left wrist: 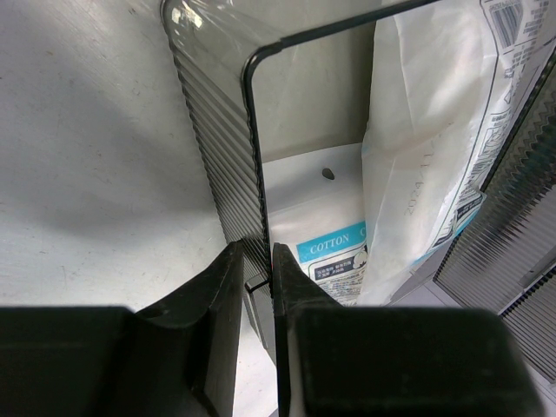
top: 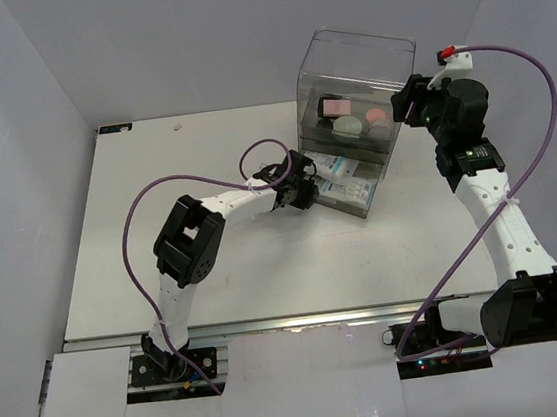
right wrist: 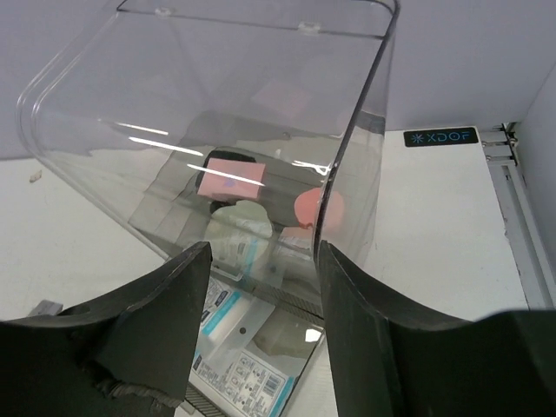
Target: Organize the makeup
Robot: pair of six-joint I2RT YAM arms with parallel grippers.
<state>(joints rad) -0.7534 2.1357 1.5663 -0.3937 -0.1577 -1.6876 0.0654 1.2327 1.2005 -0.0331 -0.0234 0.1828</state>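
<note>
Pink palette [top: 333, 109] and pale compacts [top: 348, 126] sit in clear box [top: 357, 54] on bench [top: 155, 182]; white-blue packets [top: 344, 179] lie in its open drawer [left wrist: 213, 130]. Left tool [left wrist: 258, 261] clamped on drawer wall; right tool [right wrist: 261, 261] apart at box's upper wall.

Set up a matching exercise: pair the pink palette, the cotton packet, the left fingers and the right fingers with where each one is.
Things:
1. pink palette
2. cotton packet
3. left fingers
4. right fingers

Places:
A. pinched on the thin wall of the drawer
B. spread apart at a corner of the clear box
C. in the clear upper part of the box
D. lying in the pulled-out drawer

Pairs: 1-C, 2-D, 3-A, 4-B.
</note>
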